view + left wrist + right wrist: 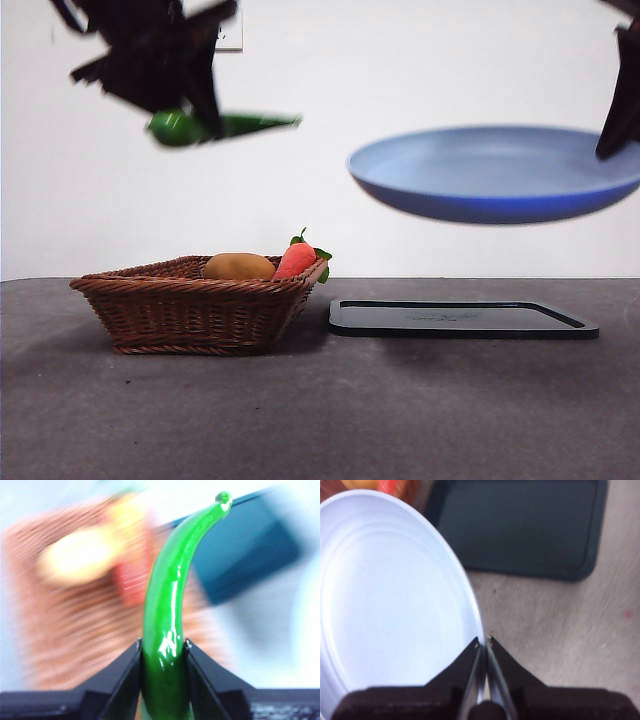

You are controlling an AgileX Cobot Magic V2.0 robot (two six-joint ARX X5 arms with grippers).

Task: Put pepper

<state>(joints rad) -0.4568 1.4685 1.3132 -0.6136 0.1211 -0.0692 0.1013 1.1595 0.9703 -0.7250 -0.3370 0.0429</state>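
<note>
My left gripper [195, 120] is shut on the glossy green pepper [235, 125] and holds it high above the wicker basket [190, 305], its point toward the plate. In the left wrist view the pepper [172, 605] sticks out from between the jaws of the left gripper [164, 652]. My right gripper [615, 125] is shut on the rim of the blue plate [490, 170] and holds it in the air above the black tray [460, 318]. In the right wrist view the plate [390, 605] is pinched at its rim by the right gripper [483, 642].
The basket holds a yellow-brown potato-like lump [238, 266] and a red-orange carrot-like vegetable with green leaves [298, 258]. The black tray [520, 525] lies flat on the grey table [320, 410] to the right of the basket.
</note>
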